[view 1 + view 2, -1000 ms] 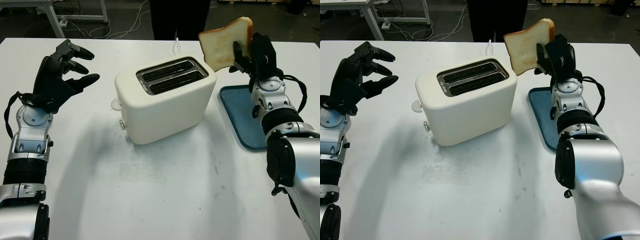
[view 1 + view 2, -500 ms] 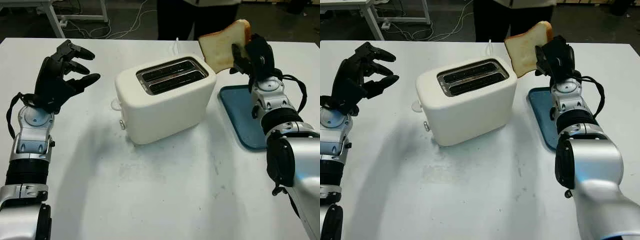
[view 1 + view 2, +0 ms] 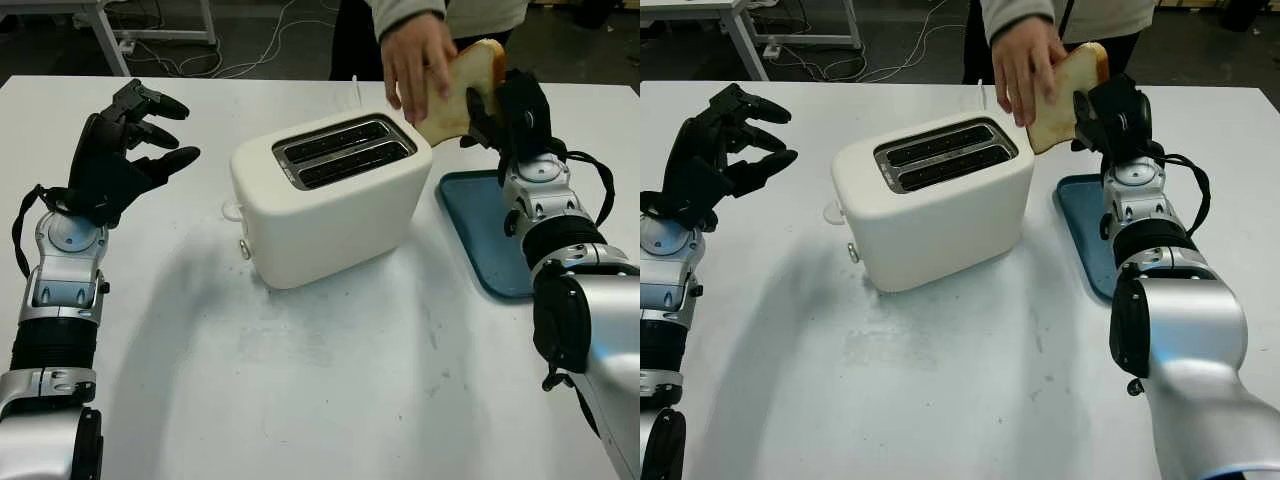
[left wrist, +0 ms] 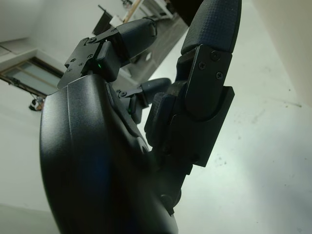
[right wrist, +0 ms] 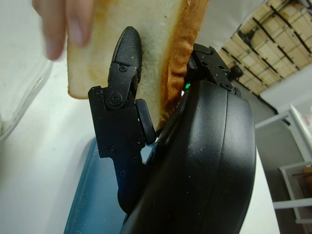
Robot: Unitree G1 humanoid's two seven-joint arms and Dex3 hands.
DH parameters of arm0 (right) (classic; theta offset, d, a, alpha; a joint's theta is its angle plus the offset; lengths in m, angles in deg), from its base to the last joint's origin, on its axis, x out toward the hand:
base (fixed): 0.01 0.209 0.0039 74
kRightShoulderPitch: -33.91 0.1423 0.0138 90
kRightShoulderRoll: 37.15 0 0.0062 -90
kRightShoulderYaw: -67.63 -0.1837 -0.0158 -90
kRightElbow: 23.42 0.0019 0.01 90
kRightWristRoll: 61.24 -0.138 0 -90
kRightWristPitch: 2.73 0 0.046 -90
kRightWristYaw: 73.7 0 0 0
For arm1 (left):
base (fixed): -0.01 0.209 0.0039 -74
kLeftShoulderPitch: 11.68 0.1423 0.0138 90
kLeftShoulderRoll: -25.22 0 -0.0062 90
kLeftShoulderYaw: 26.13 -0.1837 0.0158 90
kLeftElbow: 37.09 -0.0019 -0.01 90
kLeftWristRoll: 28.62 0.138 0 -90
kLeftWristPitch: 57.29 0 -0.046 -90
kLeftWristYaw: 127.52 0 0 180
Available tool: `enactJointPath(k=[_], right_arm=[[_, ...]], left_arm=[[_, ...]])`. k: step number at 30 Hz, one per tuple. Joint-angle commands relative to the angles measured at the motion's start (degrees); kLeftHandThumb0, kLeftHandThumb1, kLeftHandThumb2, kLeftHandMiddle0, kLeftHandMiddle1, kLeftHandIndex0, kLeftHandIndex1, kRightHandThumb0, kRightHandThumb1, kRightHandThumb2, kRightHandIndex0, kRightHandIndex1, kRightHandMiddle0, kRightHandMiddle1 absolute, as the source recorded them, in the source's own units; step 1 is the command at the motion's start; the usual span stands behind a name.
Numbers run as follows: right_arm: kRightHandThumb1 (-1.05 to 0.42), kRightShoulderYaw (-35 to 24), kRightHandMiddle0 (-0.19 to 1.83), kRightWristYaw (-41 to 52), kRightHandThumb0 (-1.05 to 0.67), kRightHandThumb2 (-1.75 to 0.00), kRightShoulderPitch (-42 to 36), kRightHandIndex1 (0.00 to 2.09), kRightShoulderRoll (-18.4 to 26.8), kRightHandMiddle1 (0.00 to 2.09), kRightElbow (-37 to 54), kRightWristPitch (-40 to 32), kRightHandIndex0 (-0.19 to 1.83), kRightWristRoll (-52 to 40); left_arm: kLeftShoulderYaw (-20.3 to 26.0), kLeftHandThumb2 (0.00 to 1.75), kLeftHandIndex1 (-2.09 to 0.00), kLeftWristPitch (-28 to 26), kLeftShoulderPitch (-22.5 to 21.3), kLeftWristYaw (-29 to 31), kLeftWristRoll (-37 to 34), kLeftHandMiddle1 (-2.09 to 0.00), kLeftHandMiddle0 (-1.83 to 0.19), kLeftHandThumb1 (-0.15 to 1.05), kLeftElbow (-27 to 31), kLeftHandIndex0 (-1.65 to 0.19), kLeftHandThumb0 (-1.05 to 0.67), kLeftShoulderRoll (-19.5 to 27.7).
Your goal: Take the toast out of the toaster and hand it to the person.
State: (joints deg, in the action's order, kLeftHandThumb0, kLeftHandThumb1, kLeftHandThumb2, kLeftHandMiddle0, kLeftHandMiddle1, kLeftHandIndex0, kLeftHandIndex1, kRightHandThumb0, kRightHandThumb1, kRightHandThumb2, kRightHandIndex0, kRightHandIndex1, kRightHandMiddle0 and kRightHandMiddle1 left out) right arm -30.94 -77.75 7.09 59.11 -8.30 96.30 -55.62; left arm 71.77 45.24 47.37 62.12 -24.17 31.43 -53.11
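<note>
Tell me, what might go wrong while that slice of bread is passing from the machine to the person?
The right hand grips the toast while the person's hand closes on its other edge. If both pull, the soft slice could tear. If the robot lets go too soon, it might fall onto the toaster or the blue tray. The person's fingers sit near the robot's, so a pinch is possible. The left hand is open, off to the side.

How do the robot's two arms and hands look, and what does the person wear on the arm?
Both the left hand and right hand are black with screwed finger plates. The forearms are silver with black ribbed bands and looping black cables. The person's sleeve is light grey.
</note>
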Motion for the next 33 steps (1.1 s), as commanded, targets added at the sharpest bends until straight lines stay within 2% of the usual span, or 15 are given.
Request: enactJointPath(k=[1,18,21,22,23,24,25,26,27,28,33], right_arm=[[-0.92,0.0,0.35,-0.1,-0.17,-0.51,0.5,1.75,-0.2,1.75,-0.1,-0.5,0.67,-0.1],[-0.92,0.5,0.41,-0.4,-0.17,-0.49,0.4,1.75,-0.2,1.75,-0.1,0.2,0.70,0.7],[-0.92,1.6,0.35,0.1,-0.23,-0.38,-0.4,1.75,0.1,1.75,0.2,2.5,0.60,1.8],[-0.92,2.8,0.33,1.9,-0.27,-0.37,-0.6,1.72,0.6,1.67,0.3,3.0,0.52,2.9],[-0.92,3.9,0.22,4.0,-0.45,-0.35,-0.7,1.13,1.2,1.03,0.4,3.3,0.30,3.8],[-0.92,5.0,0.20,6.0,-0.55,-0.35,-0.9,0.72,1.7,0.62,0.5,3.7,0.23,4.6],[-0.92,5.7,0.18,7.7,-0.62,-0.33,-1.0,0.43,2.0,0.34,0.7,3.9,0.16,5.0],[-0.92,6.3,0.12,8.7,-0.66,-0.31,-1.2,0.23,2.4,0.18,0.9,4.1,0.08,5.4],[-0.92,6.6,0.05,9.4,-0.68,-0.29,-1.3,0.10,2.6,0.07,1.1,4.2,0.03,5.5],[-0.92,6.8,0.03,9.5,-0.69,-0.28,-1.6,0.05,2.8,0.04,1.3,4.3,0.02,5.6],[-0.92,7.2,0.00,4.1,-0.65,-0.15,-4.8,0.00,3.8,0.00,2.4,7.2,0.00,6.1]], left_arm=[[0.1,0.07,-1.25,0.0,0.6,0.0,-0.3,-1.38,-0.32,0.92,0.5,-0.26,-0.94,-0.1],[-0.1,0.08,-1.26,1.0,0.2,0.2,0.0,-1.38,-0.32,0.92,-0.2,-0.26,-0.94,0.2],[-0.2,0.09,-1.26,1.3,0.2,0.1,0.2,-1.39,-0.32,0.92,-0.3,-0.26,-0.94,0.3],[-0.2,0.09,-1.26,0.6,0.3,0.1,0.2,-1.39,-0.32,0.92,0.1,-0.26,-0.95,0.3],[-0.3,0.09,-1.26,0.1,0.3,0.1,0.3,-1.38,-0.31,0.92,0.4,-0.26,-0.95,0.3],[-0.2,0.09,-1.26,0.2,0.4,0.1,0.2,-1.38,-0.31,0.92,0.3,-0.26,-0.95,0.2],[-0.2,0.09,-1.26,0.6,0.5,0.0,0.2,-1.38,-0.32,0.92,0.1,-0.26,-0.95,0.2],[-0.1,0.09,-1.26,1.1,0.5,-0.1,0.2,-1.38,-0.32,0.92,-0.3,-0.27,-0.95,0.2],[0.0,0.09,-1.26,0.8,0.6,0.0,-0.1,-1.39,-0.33,0.92,-0.2,-0.27,-0.95,0.1],[0.2,0.09,-1.26,0.1,0.7,0.0,-0.5,-1.38,-0.33,0.92,0.2,-0.28,-0.96,-0.1],[0.7,0.07,-1.24,0.2,1.5,-0.2,-0.7,-1.37,-0.31,0.92,0.5,-0.26,-0.93,0.0]])
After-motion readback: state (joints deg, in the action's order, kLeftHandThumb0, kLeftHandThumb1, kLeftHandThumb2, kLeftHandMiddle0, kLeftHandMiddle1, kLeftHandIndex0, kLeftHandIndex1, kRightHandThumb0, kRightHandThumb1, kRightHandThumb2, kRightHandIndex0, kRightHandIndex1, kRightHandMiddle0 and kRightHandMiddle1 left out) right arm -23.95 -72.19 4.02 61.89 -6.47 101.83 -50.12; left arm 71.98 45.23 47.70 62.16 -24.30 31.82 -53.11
